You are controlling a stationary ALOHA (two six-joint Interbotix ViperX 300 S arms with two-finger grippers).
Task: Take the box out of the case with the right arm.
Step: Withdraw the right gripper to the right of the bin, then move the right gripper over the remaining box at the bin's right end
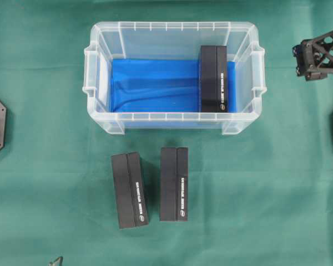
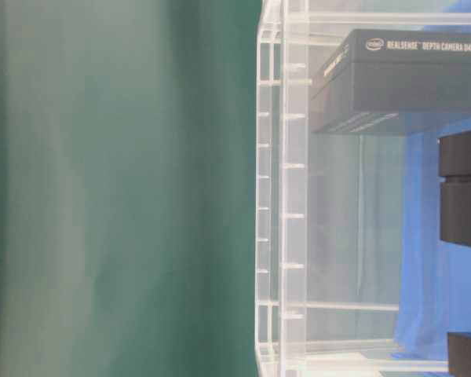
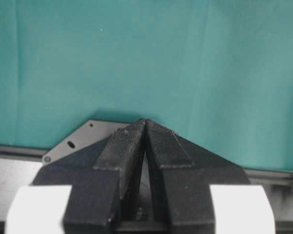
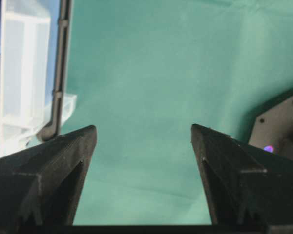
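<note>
The box (image 1: 213, 78) still inside the case (image 1: 100, 33) stands on the blue cloth (image 1: 155, 86) at the tub's 3 o'clock end, its long side running from 12 to 6 and lying close to the right wall, with a narrow strip of cloth showing between. That tight fit is the main hazard: a finger coming down on the wall side may find too little room and strike the rim or ride over the box top instead of clasping it. The right gripper (image 4: 143, 132) hangs outside the case, off toward 2 o'clock of it over the green cloth (image 1: 44, 194), its pointed fingers spread wide with nothing between them. If it descends short of the rim it could nudge the light tub sideways. Two more boxes (image 1: 130, 189) lie on the table at about 6 o'clock of the case; they are not the target. A loose grip could drag the blue cloth up too. The left gripper (image 3: 145, 127) sits with its tips pressed together, well clear.
</note>
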